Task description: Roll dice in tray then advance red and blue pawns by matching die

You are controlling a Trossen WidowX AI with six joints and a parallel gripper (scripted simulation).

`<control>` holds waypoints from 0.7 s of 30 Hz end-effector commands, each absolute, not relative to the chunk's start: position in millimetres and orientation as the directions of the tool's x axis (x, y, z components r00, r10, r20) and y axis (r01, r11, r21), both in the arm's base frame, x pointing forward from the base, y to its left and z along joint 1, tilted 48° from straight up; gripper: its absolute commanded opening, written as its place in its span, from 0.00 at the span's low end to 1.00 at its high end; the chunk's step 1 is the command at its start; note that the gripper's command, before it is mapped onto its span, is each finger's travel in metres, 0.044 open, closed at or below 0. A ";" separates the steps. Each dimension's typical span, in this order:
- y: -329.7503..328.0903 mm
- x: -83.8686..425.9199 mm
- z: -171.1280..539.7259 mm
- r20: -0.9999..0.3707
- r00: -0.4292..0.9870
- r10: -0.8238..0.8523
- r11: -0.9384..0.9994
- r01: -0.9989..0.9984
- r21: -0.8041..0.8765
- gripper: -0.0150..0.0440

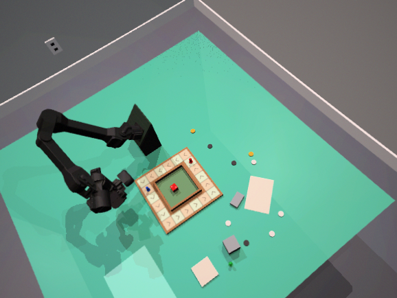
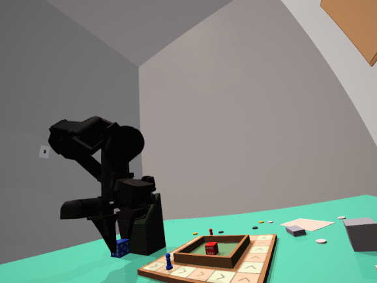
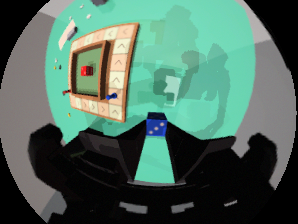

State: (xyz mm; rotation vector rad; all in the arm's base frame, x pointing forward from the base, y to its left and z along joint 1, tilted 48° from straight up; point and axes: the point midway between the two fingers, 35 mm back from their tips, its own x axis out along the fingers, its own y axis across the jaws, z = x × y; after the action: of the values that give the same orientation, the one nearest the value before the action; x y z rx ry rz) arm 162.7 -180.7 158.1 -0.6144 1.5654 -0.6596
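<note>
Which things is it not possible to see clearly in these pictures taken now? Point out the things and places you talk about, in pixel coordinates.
- Blue die (image 2: 120, 248) (image 3: 156, 127), top view: hidden under the arm.
- Number on top of the red die (image 1: 174, 187) (image 2: 211, 248) (image 3: 86, 70), top view: too small and blurred.
- Brown panel (image 2: 352, 26), exterior view: cut off by the picture's edge.
- Green piece (image 1: 230, 264), top view: too small to tell its exact shape.

You can see the blue die (image 2: 120, 248) (image 3: 156, 127) has pale dots. Your board (image 1: 167, 232) (image 2: 273, 251) (image 3: 131, 65) alternates peach and cream squares with arrows.
</note>
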 end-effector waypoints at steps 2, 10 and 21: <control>-164.5 159.1 178.3 -0.677 -0.088 -0.730 0.680 -0.004 -0.733 0.25; -153.0 156.6 191.1 -0.670 -0.086 -0.737 0.673 -0.014 -0.739 0.25; -140.9 196.3 164.5 -0.686 -0.070 -0.724 0.681 -0.226 -0.696 0.25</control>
State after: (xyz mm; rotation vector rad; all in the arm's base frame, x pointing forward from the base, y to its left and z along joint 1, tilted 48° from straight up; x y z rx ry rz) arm 185.2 -145.9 174.8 -0.7398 1.6018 -0.5553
